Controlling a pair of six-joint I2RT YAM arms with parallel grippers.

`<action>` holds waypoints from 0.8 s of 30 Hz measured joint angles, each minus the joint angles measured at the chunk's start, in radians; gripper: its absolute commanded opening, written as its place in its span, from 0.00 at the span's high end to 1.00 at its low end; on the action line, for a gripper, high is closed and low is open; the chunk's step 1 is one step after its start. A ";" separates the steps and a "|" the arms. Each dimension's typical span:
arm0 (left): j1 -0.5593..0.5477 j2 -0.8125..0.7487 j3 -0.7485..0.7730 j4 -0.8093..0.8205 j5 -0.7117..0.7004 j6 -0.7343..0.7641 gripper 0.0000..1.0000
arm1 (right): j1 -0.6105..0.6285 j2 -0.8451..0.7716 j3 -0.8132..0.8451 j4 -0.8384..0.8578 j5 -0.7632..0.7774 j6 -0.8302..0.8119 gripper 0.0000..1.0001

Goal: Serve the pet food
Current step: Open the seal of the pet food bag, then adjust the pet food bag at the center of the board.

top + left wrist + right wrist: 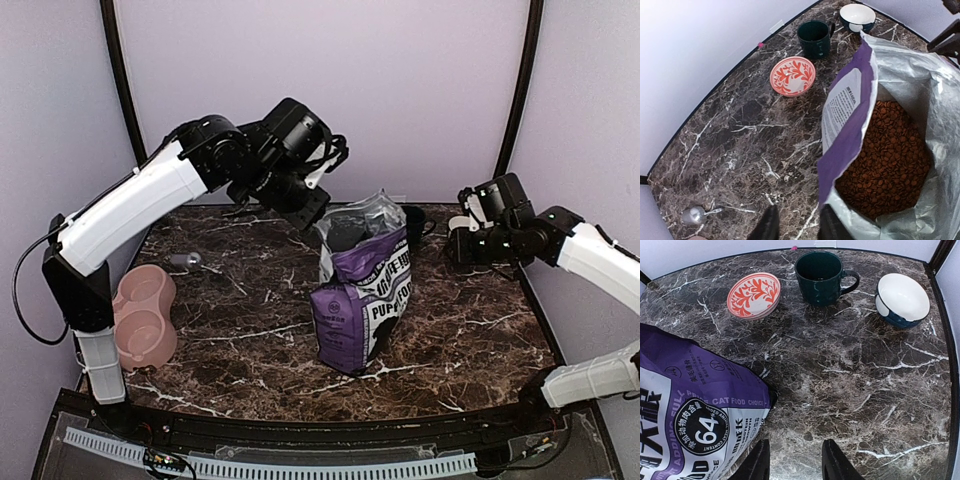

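Note:
The pet food (pixel 885 155) is a heap of reddish-brown kibble inside the open purple-and-white bag (pixel 362 300), which stands upright mid-table. My left gripper (pixel 797 227) hovers beside the bag's open rim (pixel 855 125) on its left side. It is open, with only marble showing between its fingers (pixel 766 225). In the top view the left gripper (pixel 315 213) sits at the bag's upper left corner. My right gripper (pixel 796 465) is open and holds nothing. It hangs over bare table to the right of the bag (pixel 690 415), also seen as the right gripper (pixel 452 243).
A pink double bowl (pixel 145 315) sits at the table's left edge, with a small metal scoop (pixel 694 215) near it. Along the back stand a red-patterned bowl (pixel 754 295), a dark green mug (pixel 821 271) and a white-and-blue bowl (pixel 902 299).

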 measured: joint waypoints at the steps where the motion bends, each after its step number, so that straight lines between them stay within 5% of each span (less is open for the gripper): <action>1: 0.002 -0.007 0.005 -0.005 0.001 -0.009 0.47 | 0.000 0.007 0.000 0.005 -0.003 -0.001 0.63; 6: 0.010 -0.042 0.044 -0.040 0.033 -0.072 0.34 | -0.006 0.052 0.000 0.045 -0.028 -0.003 0.63; 24: 0.002 -0.065 -0.026 -0.053 0.288 -0.245 0.41 | -0.019 0.105 -0.087 0.148 -0.072 -0.010 0.60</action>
